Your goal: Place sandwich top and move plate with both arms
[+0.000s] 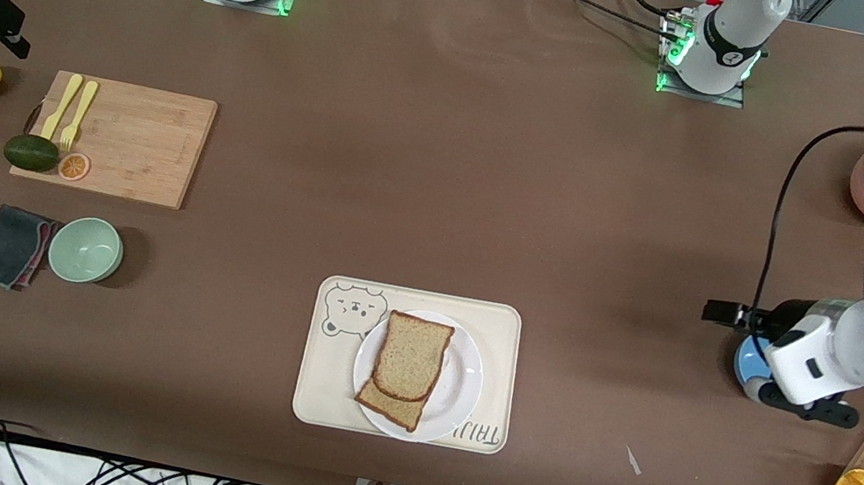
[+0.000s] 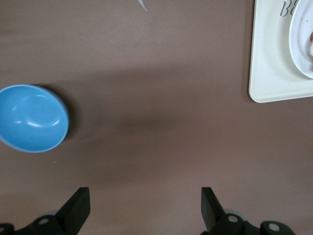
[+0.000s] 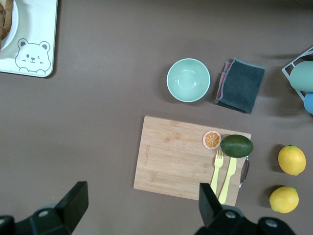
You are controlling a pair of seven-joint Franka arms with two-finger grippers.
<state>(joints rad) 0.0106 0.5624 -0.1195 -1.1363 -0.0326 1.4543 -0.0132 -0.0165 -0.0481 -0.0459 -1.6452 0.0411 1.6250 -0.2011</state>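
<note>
Tray [image 1: 321, 365], plate [image 1: 461, 381], green bowl [image 1: 86, 249], cutting board [image 1: 138, 142]

Lying stacked on the plate [image 1: 463, 381] on the tray [image 1: 318, 382]: the sandwich top [image 1: 412, 356]. Hanging open over a blue bowl [image 1: 747, 362]: the left gripper [image 1: 720, 312].

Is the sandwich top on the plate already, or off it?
On it. The sandwich top lies on a lower slice, shifted off square, on the plate, which sits on the tray.
</note>
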